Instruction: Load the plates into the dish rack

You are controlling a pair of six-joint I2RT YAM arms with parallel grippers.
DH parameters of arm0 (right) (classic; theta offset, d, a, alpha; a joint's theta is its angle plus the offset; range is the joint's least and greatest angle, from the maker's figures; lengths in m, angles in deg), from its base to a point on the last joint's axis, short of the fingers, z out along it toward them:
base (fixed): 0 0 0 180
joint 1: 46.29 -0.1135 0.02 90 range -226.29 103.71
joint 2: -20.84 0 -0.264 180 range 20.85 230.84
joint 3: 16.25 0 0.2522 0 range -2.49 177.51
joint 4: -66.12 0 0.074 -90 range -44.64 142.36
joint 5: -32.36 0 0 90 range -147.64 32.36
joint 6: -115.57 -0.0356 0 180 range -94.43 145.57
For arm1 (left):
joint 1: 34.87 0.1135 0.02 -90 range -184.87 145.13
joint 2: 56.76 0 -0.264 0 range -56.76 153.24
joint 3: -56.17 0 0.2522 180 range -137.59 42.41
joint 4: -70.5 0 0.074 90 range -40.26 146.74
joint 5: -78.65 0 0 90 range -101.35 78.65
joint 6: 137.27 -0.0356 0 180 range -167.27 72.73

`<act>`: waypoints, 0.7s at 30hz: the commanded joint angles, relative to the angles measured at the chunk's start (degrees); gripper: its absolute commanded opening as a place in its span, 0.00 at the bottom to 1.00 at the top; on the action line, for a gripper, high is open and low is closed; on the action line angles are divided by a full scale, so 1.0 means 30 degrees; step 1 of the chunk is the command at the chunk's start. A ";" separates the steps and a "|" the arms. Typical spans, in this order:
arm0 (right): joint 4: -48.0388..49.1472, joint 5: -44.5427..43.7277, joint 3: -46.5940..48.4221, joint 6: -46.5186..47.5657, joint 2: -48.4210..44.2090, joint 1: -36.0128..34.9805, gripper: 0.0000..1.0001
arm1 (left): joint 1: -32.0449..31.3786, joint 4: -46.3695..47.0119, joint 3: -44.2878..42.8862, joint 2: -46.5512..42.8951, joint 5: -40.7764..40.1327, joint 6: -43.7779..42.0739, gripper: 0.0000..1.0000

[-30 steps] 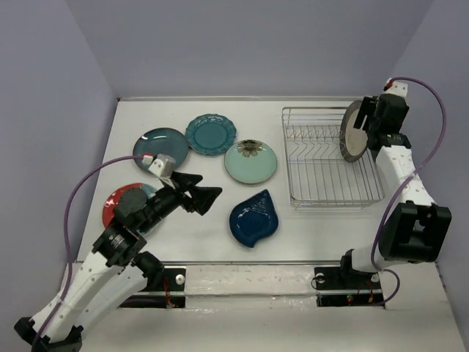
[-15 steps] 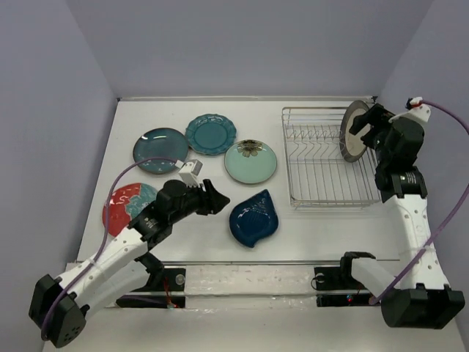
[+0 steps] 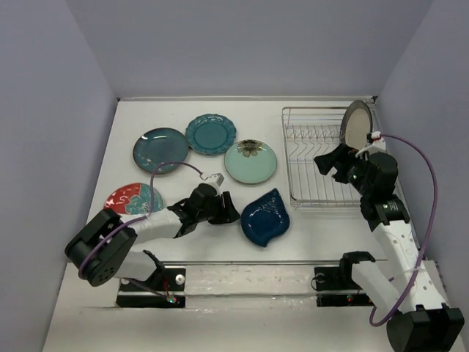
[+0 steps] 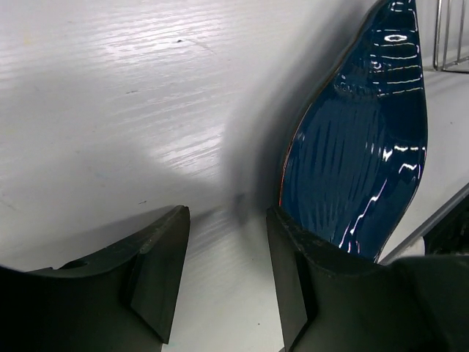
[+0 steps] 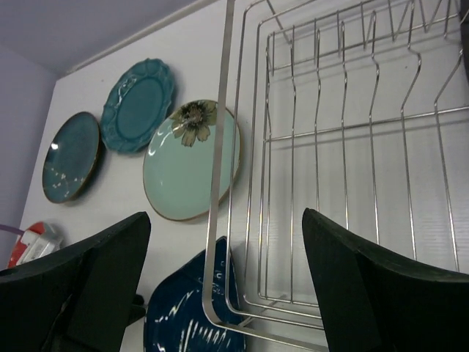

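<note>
We see the navy leaf-shaped plate (image 3: pixel 265 218) lying on the counter (image 3: pixel 168 114), the left hand (image 3: pixel 229 213) spread apart with one finger at its rim. A cream plate (image 3: pixel 355 123) stands upright in the dish rack (image 3: pixel 308 132); the right hand (image 3: pixel 327 163) hovers above, fingers apart.

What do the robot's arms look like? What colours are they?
The left arm and right arm are white shells with chunky black joints. A thin purple cable loops off each one. The left end effector and right end effector are black, each with two thick, wedge-shaped fingers.
</note>
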 commanded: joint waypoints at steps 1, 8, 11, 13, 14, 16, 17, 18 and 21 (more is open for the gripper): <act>0.1650 0.1505 -0.1121 -0.0470 -0.0065 -0.0739 0.89 | -0.0350 0.1005 0.0028 0.0329 -0.0415 0.0277 0.59; 0.1826 0.1416 -0.1768 -0.0236 -0.0065 -0.1122 0.89 | -0.0350 -0.0022 0.1023 -0.3271 -0.3497 0.2503 0.58; 0.1942 0.1388 -0.1709 -0.0294 -0.0006 -0.1327 0.89 | -0.0350 0.0593 0.1143 -0.4270 -0.2883 0.2974 0.62; 0.1943 0.1359 -0.1680 -0.0324 -0.0064 -0.1501 0.89 | -0.0379 0.0915 0.0938 -0.3952 -0.1802 0.2858 0.65; 0.2030 0.1330 -0.1709 -0.0353 -0.0064 -0.1503 0.89 | -0.0379 0.0945 0.0733 -0.3601 -0.1015 0.2509 0.65; 0.2089 0.1358 -0.1767 -0.0440 -0.0006 -0.1503 0.89 | -0.0671 0.0975 0.0031 -0.2230 -0.0366 0.2010 0.66; 0.2090 0.1330 -0.1768 -0.0470 0.0052 -0.1706 0.89 | -0.0817 0.0975 -0.0175 -0.1699 -0.0304 0.1804 0.66; 0.2119 0.1358 -0.1768 -0.0470 0.0111 -0.1708 0.89 | -0.1138 0.1033 -0.0612 -0.0620 -0.0246 0.1512 0.66; 0.2148 0.1330 -0.1826 -0.0470 0.0170 -0.1884 0.89 | -0.1841 0.1354 -0.1520 0.1373 -0.0040 0.1130 0.65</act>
